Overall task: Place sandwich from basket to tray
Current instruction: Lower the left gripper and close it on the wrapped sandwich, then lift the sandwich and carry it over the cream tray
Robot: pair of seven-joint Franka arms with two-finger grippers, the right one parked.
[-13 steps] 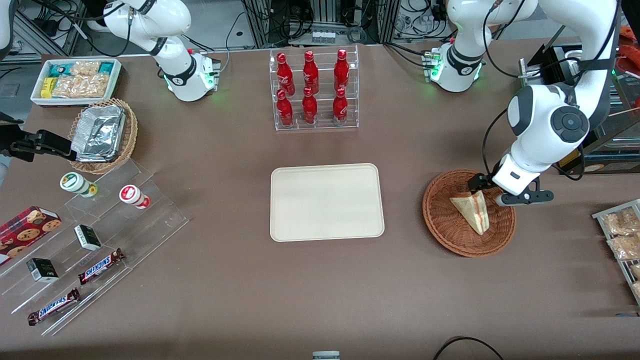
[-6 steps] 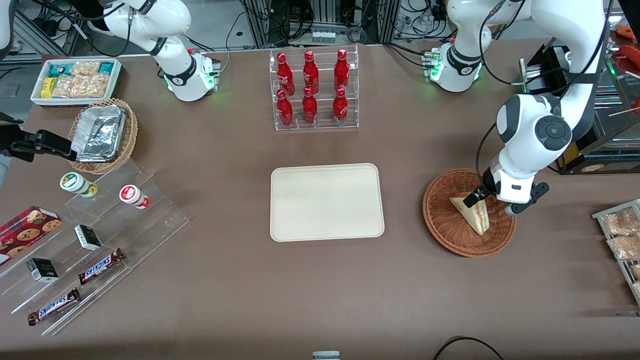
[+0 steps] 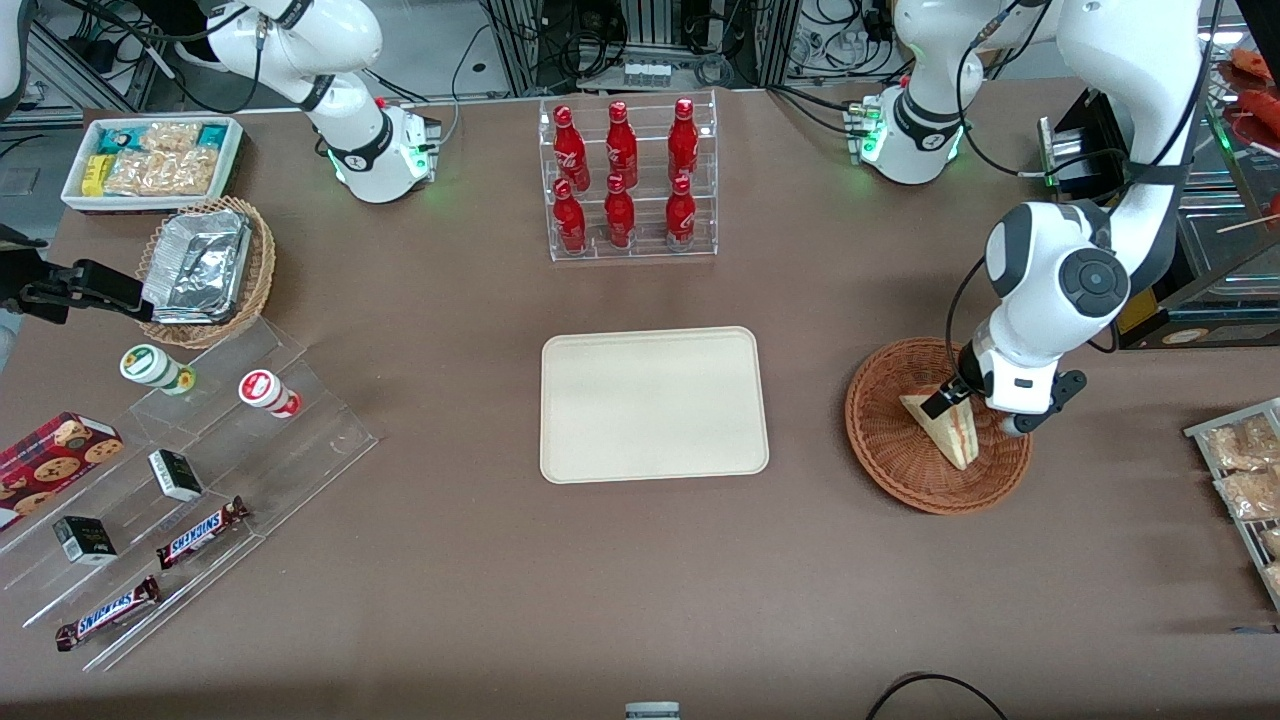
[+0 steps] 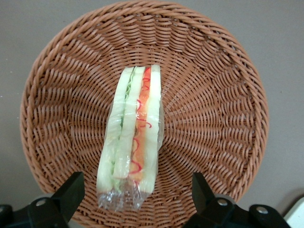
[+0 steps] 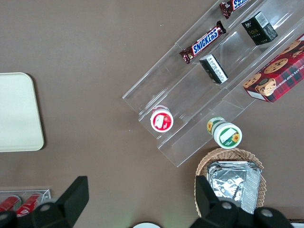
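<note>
The sandwich (image 3: 955, 445), a pale wedge with red and green filling in clear wrap, stands on edge in the round reddish-brown basket (image 3: 880, 440). My gripper (image 3: 975, 412) hangs low over the sandwich's wide end, the end farther from the front camera. In the left wrist view the gripper (image 4: 137, 199) is open, with a black finger on each side of the sandwich (image 4: 135, 137) and a gap between each finger and the wrap. The basket (image 4: 213, 95) wall rings it. The cream tray (image 3: 655, 405) lies bare at mid-table, beside the basket toward the parked arm's end.
A clear rack of red bottles (image 3: 625, 180) stands farther from the front camera than the tray. Snack packets on a rack (image 3: 1245, 480) lie at the working arm's end. A tan basket of foil containers (image 3: 205, 270), a white snack bin (image 3: 150, 160) and a clear stepped shelf (image 3: 190, 480) sit toward the parked arm's end.
My gripper has turned and come down over the sandwich's wide end, its fingers still above it. Sandwich, basket and tray have not moved.
</note>
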